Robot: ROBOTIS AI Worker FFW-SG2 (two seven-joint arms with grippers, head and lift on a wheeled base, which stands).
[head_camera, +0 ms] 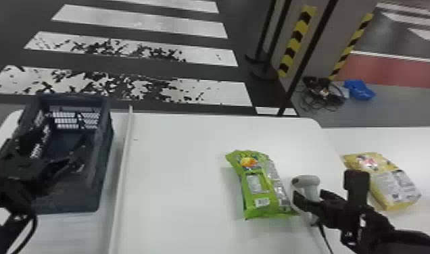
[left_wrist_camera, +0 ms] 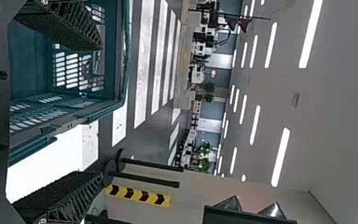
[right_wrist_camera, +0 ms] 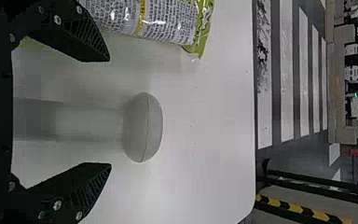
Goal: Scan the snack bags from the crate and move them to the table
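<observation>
White table (head_camera: 177,196), dark crate (head_camera: 102,162), parted left tool (head_camera: 66,133) apparently above, parted right tool (head_camera: 309,195) by scanner (head_camera: 306,180)

Two snack bags out on the white table for me.
I see the green bag (head_camera: 258,194) lying flat, crinkled, barcode showing, just beside the upright pale scanner (head_camera: 307,181); the yellow bag (head_camera: 395,187) lies farther right, its grey printed panel showing; the dark slatted crate (head_camera: 72,204) sits upright at far left.
</observation>
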